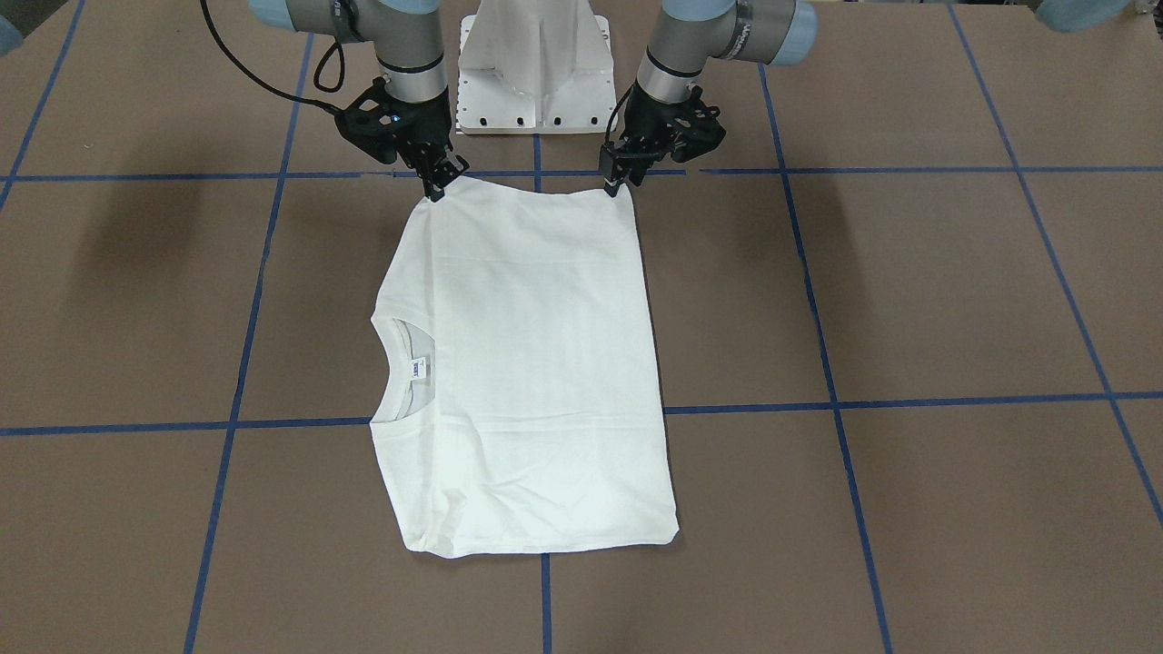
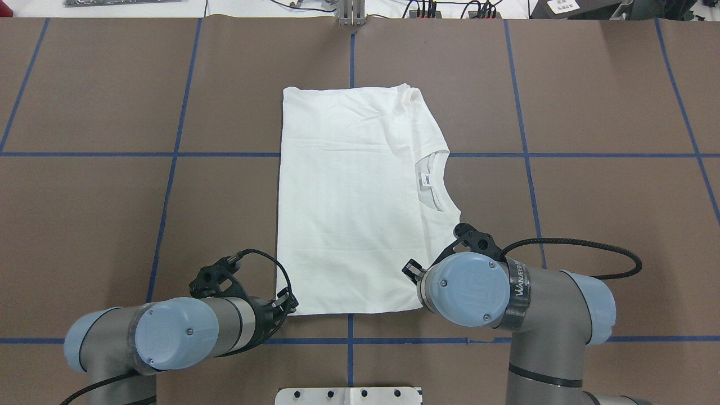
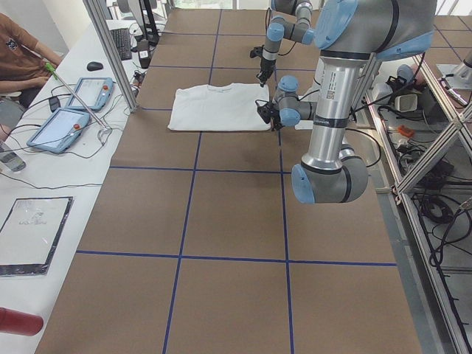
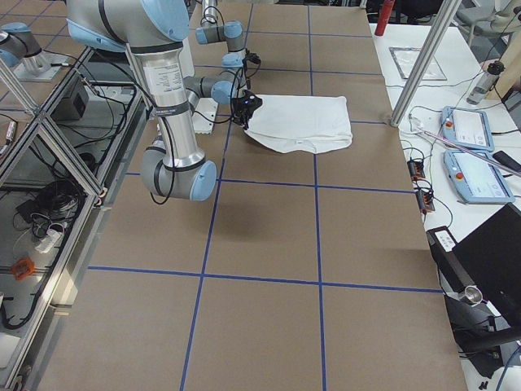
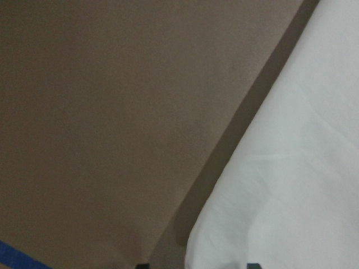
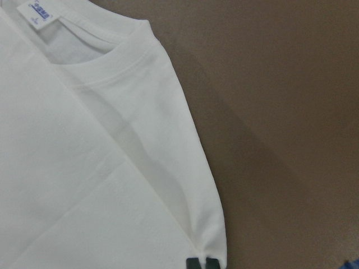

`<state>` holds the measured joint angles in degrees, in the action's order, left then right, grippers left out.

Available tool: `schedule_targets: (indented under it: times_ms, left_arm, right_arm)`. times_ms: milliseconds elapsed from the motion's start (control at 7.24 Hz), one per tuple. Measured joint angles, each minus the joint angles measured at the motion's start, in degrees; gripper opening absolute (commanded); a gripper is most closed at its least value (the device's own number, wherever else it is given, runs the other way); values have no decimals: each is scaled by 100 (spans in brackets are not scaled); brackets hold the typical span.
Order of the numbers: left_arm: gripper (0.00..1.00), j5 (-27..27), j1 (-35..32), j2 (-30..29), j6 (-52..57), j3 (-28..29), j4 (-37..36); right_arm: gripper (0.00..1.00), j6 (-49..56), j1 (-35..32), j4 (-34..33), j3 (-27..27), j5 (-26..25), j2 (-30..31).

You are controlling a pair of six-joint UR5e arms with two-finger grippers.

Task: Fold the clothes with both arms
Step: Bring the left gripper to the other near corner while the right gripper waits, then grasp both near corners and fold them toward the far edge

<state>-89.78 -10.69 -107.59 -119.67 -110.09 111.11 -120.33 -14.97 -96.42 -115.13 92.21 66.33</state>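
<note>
The white T-shirt [image 1: 536, 363] lies flat on the brown table, folded into a rectangle, with its collar [image 1: 404, 368] and neck label showing on one long side. Both grippers stand at the shirt's edge nearest the robot base. My right gripper [image 1: 436, 189] [image 6: 202, 263] is pinched shut on the collar-side corner, and the cloth [image 6: 84, 168] puckers there. At the other corner is my left gripper [image 1: 616, 189] [image 5: 196, 264], whose fingertips stand apart with the shirt's edge [image 5: 291, 185] between them. Blue printed text shows on the neck label.
The white pedestal base [image 1: 534, 73] stands just behind the grippers. Blue tape lines [image 2: 174, 152] grid the brown table. A side bench holds tablets [image 3: 70, 110], cables and a red bottle [image 3: 18, 322], with a person [image 3: 22, 59] seated at it.
</note>
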Motion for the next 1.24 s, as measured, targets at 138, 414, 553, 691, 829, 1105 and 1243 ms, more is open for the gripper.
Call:
schedule_targets:
  times_ms: [138,414,553,691,829,1105,1243]
  left_arm:
    - [0,7,6,7,-36,3,4]
    - [0,16,13,10,-10,-7,1]
    - [0,17,14,16,2,-38,-5]
    - [0,24,25,31,5,-159,-15]
    - [0,32,60,55,-4,-387,-68]
    - [0,38,277,88,-118,-1055,-457]
    - [0,39,353,87,-201,-1384,-671]
  right_arm:
    - [0,0,1,0,-1,-1,2]
    - [0,0,12,0,-1,-3,2]
    - [0,3,43,0,0,-22,9]
    - [0,4,92,0,-5,-50,12]
    - [0,-1,137,0,-59,-64,24]
    - [0,-44,347,-2,-389,-86,140]
    - [0,-84,481,-5,-637,-96,247]
